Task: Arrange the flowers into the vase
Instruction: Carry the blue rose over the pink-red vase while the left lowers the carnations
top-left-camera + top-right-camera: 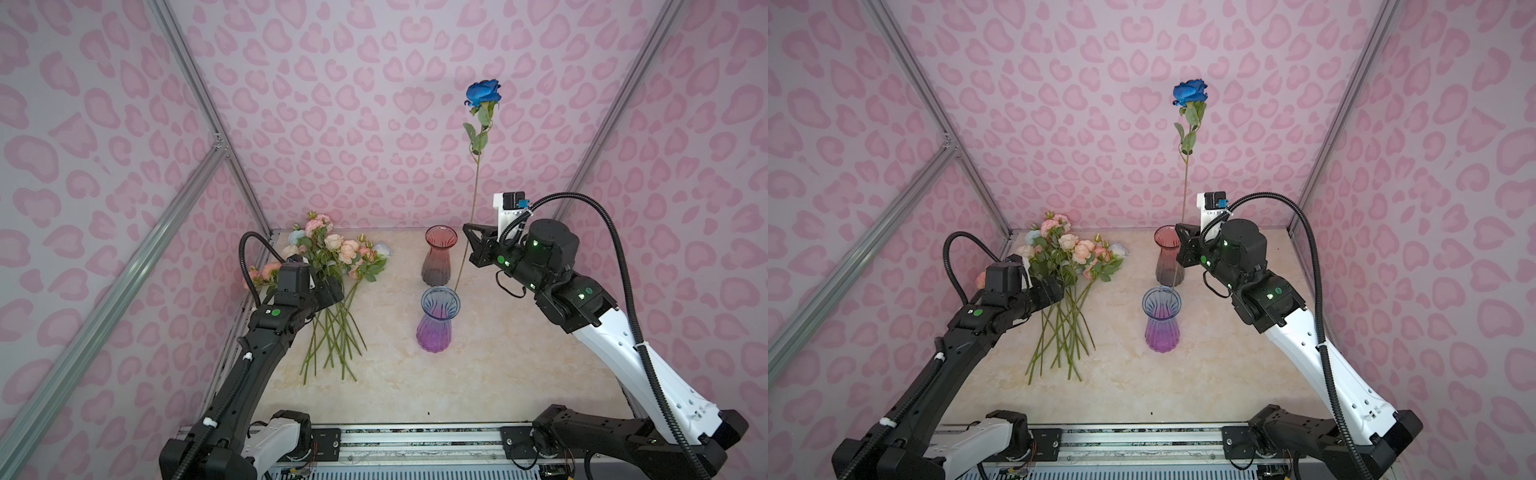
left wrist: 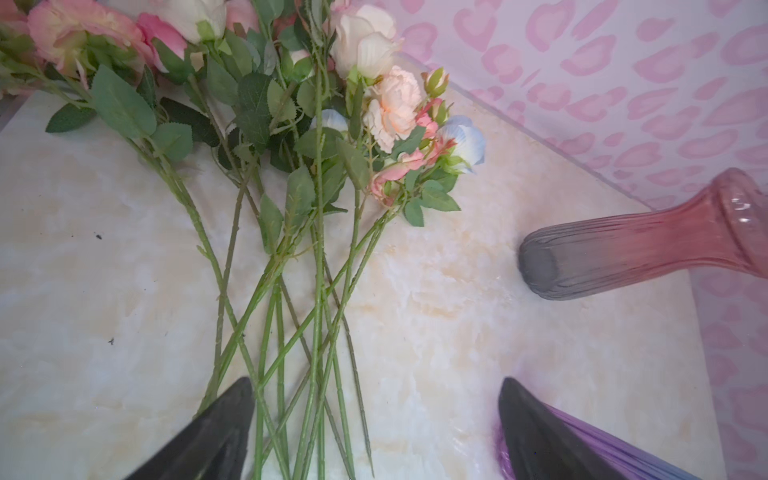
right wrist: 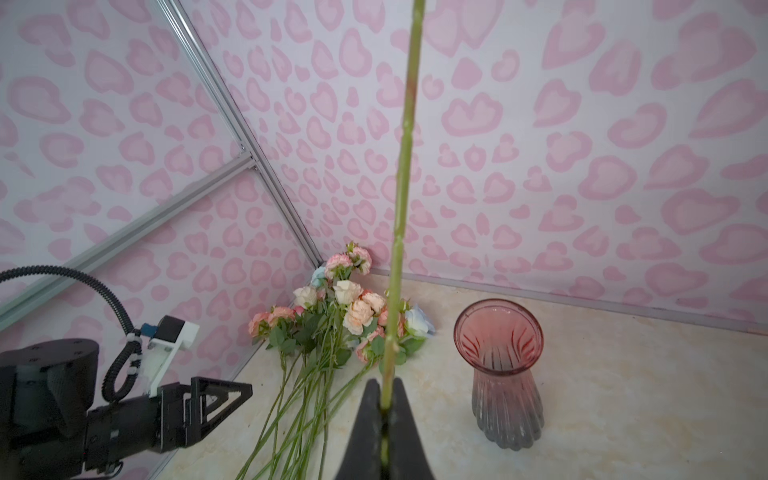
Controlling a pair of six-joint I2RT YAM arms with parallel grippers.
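Now: right end effector [image 3: 384, 399] clamped on blue rose [image 1: 483, 93] stem, bloom up, near upright. Stem foot at purple vase [image 1: 434, 332] mouth, 1 o'clock rim; inside or not, unclear. Advice: centre foot over mouth, lower straight, release late. Meanwhile left end effector [image 2: 374, 380] fingers apart above piled flowers [image 1: 332, 257], table [image 1: 498, 374] 10 o'clock.

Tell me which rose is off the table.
The deep blue rose, its stem clamped upright in the right pincer; the pastel roses all lie in a heap on the table.
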